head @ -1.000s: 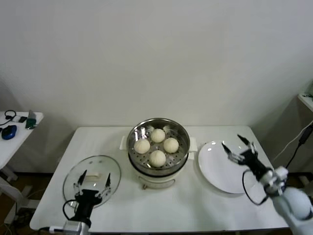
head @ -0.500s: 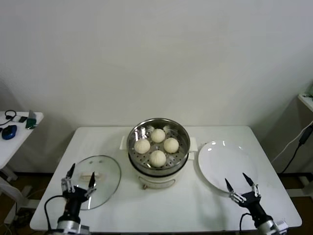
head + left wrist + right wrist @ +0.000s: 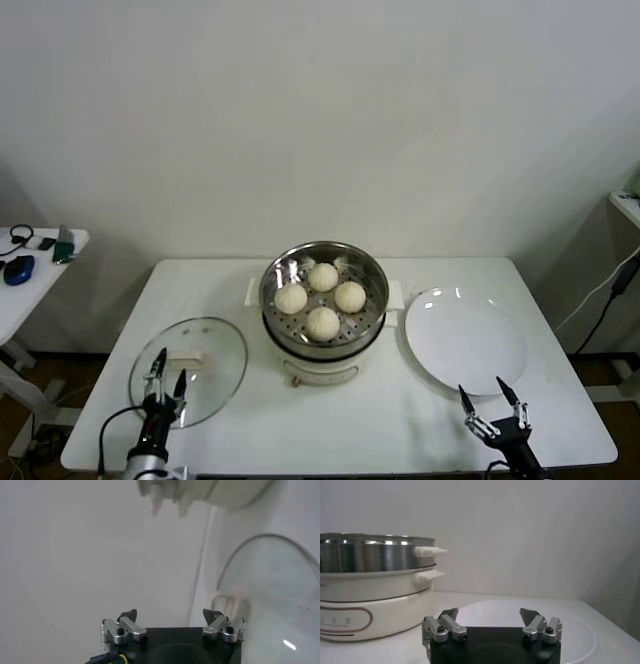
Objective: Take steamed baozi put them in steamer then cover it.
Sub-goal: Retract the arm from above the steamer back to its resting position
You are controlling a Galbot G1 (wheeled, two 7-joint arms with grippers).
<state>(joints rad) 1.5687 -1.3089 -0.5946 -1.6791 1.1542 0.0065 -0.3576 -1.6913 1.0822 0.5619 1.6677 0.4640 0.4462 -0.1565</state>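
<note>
Glass cover [image 3: 190, 368] lies fully on table [image 3: 400, 420]; 4 baozi [image 3: 322, 323] in steamer [image 3: 323, 300].

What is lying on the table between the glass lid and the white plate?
The steamer holding four baozi, seen in the head view.

The right gripper [image 3: 491, 616] stands with its jaws wide apart and nothing between them. Just past the jaws lies a white plate [image 3: 570, 625] on the table [image 3: 380, 647]. Off to one side of the jaws is the steamer [image 3: 370, 555], steel pot on a white base, its side handles [image 3: 429, 551] pointing toward the plate.
</note>
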